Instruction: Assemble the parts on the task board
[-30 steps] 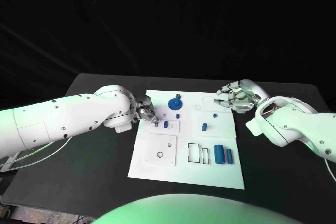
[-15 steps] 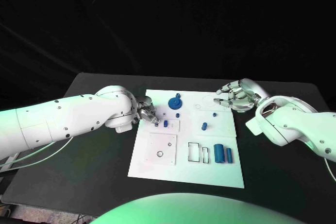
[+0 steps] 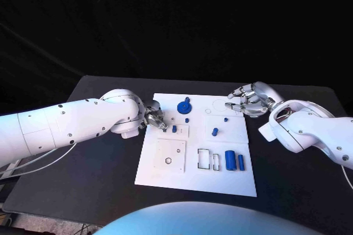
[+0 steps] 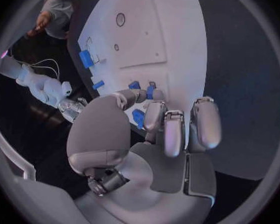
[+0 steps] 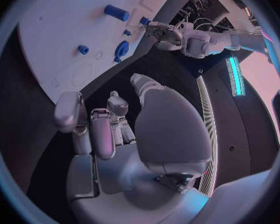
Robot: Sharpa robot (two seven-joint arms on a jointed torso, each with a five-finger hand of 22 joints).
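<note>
The white task board (image 3: 193,171) lies mid-table. On it are a blue disc (image 3: 184,109), an upright blue peg (image 3: 174,128), another peg (image 3: 215,132), a blue cylinder (image 3: 230,160) and a slim blue bar (image 3: 241,162). My left hand (image 3: 154,119) sits at the board's left edge, fingers curled, tips close beside the peg (image 4: 150,91). I cannot tell whether they pinch it. My right hand (image 3: 248,101) hovers off the board's far right corner with fingers curled (image 5: 102,129) and nothing in them.
A square plate with two holes (image 3: 171,154) and two empty rectangular slots (image 3: 208,160) occupy the board's near half. Black table surface (image 3: 294,179) surrounds the board on all sides.
</note>
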